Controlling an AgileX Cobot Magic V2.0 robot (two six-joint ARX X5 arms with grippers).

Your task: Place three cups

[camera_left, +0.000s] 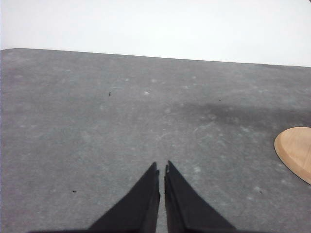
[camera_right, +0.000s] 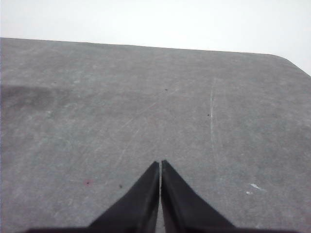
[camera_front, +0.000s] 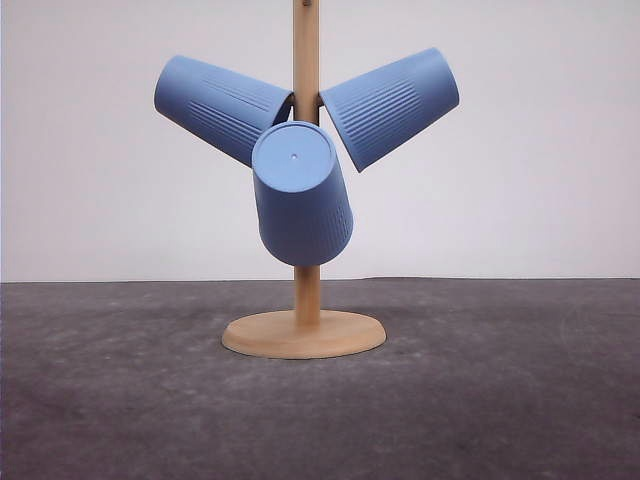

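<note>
Three light-blue ribbed cups hang upside down on the pegs of a wooden stand (camera_front: 306, 300) in the front view. One cup (camera_front: 222, 105) tilts out to the left, another cup (camera_front: 390, 105) tilts out to the right, and the third cup (camera_front: 298, 195) points its flat base toward the camera. My left gripper (camera_left: 162, 167) is shut with nothing in it, hovering over the grey table. My right gripper (camera_right: 161, 165) is likewise shut and holds nothing above bare table.
The stand's round wooden base (camera_front: 303, 334) rests on the dark grey table (camera_front: 120, 400); its edge (camera_left: 295, 151) shows beside the left gripper. A white wall stands behind. The table's far corner (camera_right: 286, 60) is visible in the right wrist view.
</note>
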